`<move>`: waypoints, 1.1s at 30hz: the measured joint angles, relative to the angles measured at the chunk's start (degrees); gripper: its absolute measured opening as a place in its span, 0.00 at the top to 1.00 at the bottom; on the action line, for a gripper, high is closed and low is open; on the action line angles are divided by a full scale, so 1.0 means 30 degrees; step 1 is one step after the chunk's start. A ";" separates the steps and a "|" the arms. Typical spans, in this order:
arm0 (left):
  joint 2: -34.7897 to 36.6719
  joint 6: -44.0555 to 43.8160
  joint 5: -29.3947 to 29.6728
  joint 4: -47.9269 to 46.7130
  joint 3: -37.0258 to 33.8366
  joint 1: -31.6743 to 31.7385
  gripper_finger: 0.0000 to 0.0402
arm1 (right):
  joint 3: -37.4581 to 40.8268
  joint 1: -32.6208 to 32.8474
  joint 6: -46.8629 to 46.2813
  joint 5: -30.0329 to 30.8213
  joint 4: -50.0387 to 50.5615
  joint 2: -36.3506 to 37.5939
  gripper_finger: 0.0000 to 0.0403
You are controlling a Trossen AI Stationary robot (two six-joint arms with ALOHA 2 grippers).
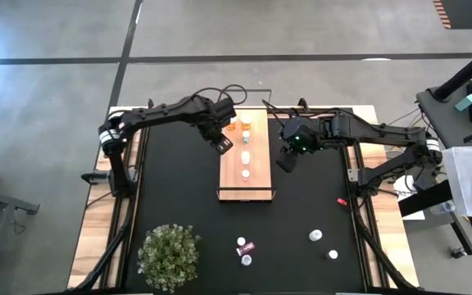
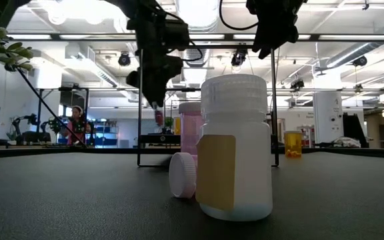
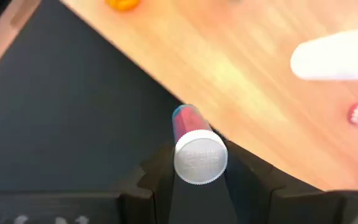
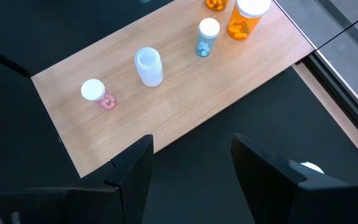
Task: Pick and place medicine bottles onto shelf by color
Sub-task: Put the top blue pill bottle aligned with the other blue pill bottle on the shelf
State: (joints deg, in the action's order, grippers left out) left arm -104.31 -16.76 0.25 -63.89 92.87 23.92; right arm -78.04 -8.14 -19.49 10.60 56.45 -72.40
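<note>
The light wood shelf (image 1: 256, 184) lies at the middle of the black mat. On it stand orange bottles (image 4: 244, 15), a blue one (image 4: 207, 34), a white one (image 4: 148, 65) and a pink one (image 4: 94, 91). My left gripper (image 1: 219, 143) hovers over the shelf's left edge (image 3: 185, 93), shut on a small pink bottle with a white cap (image 3: 200, 157). My right gripper (image 1: 287, 160) is open and empty above the mat, just right of the shelf; its open fingers show in the right wrist view (image 4: 191, 162). My left gripper pinches the small pink bottle between its two fingers, one on each side just under the white cap (image 3: 197, 152). The fingers point down at a slant. The bottle sticks out below the fingertips, cap toward the wrist, lifted clear of the shelf and mat (image 2: 159, 118).
Several loose bottles stand or lie on the mat near the front edge (image 1: 244, 246) (image 1: 315, 235) (image 1: 333, 254); a large white one (image 2: 235, 150) fills the low view. A bushy green plant (image 1: 169, 256) stands front left. A small red thing (image 1: 342, 201) lies at the mat's right.
</note>
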 joint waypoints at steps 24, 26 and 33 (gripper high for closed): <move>-0.3257 0.3103 -0.0087 -0.0499 0.3844 0.0160 0.73 | 0.0000 -0.0006 0.0000 -0.0004 0.0000 0.0000 0.49; -0.3257 0.3369 -0.0087 -0.0440 0.3844 0.0160 0.73 | 0.0000 -0.0007 0.0000 -0.0003 0.0000 0.0000 0.49; -0.3257 0.4177 -0.0087 0.0174 0.3604 0.0160 0.73 | 0.0000 0.0000 0.0000 -0.0002 0.0000 0.0000 0.49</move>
State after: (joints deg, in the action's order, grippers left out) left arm -114.08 -4.22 -0.01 -63.37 103.68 24.40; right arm -78.04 -8.14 -19.49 10.59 56.45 -72.40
